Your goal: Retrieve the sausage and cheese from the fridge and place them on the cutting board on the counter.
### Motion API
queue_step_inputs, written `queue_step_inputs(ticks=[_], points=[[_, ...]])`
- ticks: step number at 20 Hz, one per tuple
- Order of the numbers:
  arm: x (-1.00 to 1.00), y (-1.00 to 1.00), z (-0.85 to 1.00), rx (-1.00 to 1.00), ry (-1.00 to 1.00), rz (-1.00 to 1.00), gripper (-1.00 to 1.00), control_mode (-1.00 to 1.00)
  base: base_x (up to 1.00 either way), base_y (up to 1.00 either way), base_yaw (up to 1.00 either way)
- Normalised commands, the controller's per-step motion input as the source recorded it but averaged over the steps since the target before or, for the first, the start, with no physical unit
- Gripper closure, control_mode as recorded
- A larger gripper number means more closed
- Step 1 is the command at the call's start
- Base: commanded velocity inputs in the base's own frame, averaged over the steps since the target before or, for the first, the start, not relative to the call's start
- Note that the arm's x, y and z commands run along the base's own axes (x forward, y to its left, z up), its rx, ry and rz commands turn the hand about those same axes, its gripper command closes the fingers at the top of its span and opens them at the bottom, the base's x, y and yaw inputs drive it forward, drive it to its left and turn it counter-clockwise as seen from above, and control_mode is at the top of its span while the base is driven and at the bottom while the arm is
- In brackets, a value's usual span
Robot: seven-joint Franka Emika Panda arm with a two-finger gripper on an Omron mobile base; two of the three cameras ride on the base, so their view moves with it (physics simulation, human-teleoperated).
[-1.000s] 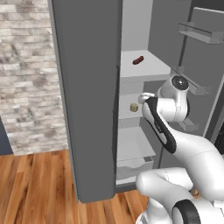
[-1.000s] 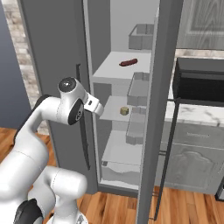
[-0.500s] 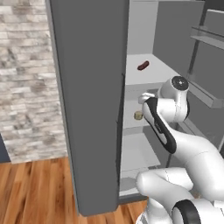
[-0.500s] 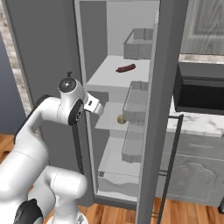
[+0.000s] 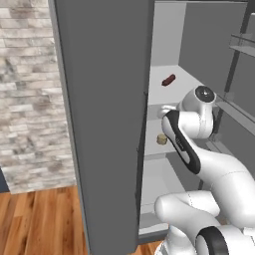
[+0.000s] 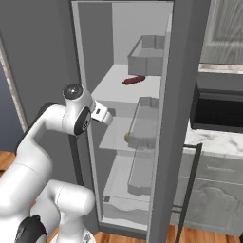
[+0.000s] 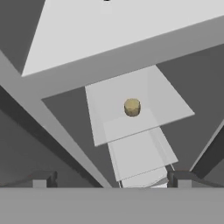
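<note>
The fridge (image 5: 99,99) stands with its door open. On the upper light grey shelf lies the dark red sausage (image 5: 168,80) (image 6: 134,80). One shelf lower sits the small tan cheese (image 5: 161,139) (image 6: 127,137) (image 7: 132,107). My gripper (image 7: 111,179) hovers in front of the shelves, above and short of the cheese, open with nothing between its fingertips (image 7: 43,178). In the right base view the hand (image 6: 100,113) is level with the gap between the two shelves. The cutting board is out of view.
Grey bins (image 6: 144,122) hang on the inner side of the right door, close beside the shelves. A black microwave (image 6: 218,109) sits on the marble counter (image 6: 213,142) right of the fridge. The closed left door (image 5: 104,129) fills my left side.
Both base views have shifted and the fridge looms larger, so the base has driven closer. The arm keeps the same pose, with the gripper still open.
</note>
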Motion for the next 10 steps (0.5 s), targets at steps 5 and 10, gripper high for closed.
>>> queue_step_inputs(ticks=[5, 10], points=[[0.00, 0.00, 0.00, 0.00, 0.00, 0.00, -1.00, 1.00, 0.37, -0.25, 0.00], [0.00, 0.00, 0.00, 0.00, 0.00, 0.00, -1.00, 1.00, 0.04, -0.11, 0.00]])
